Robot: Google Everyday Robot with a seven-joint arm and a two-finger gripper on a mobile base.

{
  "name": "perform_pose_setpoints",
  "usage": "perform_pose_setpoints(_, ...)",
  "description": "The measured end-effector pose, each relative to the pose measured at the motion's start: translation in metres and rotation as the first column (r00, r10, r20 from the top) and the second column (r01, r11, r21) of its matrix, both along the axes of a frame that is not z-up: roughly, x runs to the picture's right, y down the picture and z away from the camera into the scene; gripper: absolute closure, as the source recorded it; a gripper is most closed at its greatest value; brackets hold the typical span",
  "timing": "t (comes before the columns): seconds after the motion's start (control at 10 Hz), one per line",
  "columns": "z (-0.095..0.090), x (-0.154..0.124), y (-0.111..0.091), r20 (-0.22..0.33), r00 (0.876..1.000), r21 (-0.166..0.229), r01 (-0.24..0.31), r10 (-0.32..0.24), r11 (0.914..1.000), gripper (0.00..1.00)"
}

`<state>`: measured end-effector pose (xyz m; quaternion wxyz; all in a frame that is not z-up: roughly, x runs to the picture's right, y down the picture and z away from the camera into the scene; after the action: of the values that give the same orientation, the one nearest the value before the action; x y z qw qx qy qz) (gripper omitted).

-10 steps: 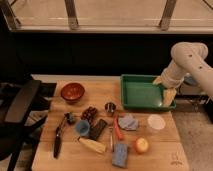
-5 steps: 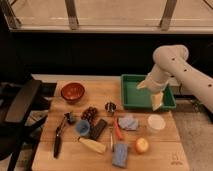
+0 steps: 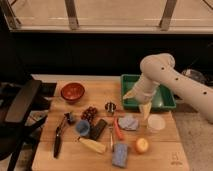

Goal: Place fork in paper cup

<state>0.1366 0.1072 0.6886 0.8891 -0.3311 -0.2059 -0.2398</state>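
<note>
Flat on the wooden table: fork, left of the paper cup and slightly nearer the camera, well apart from it. Long axis running near-to-far, roughly parallel with the table's side edges. Tine end versus handle end not tellable. Also left of the paper cup, flanking the fork: carrot just beside it on the cup side, black block on the far side. Grey-blue cloth directly left of the paper cup, between cup and carrot. Round orange fruit left of the paper cup and nearer the camera. Small metal cup farther left of the paper cup and farther back. Gripper just up and left of the paper cup, over the front rim of the green tray, aimed downward. Open or closed: open. Fork left of the gripper and nearer the camera, clearly apart, no contact.
</note>
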Motion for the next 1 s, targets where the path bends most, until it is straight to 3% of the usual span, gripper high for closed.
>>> perform_pose_setpoints(0.6,-0.004,-0.007,0.005,0.009,1.000,-0.004,0.005,-0.005,1.0000,0.20)
perform_pose_setpoints(0.8,0.001,-0.017,0.020,0.023,1.000,-0.036,0.011,-0.010,0.9993,0.20)
perform_pose_setpoints(1.0,0.015,-0.050,0.044,0.055,0.998,-0.083,-0.006,0.010,0.9965,0.20)
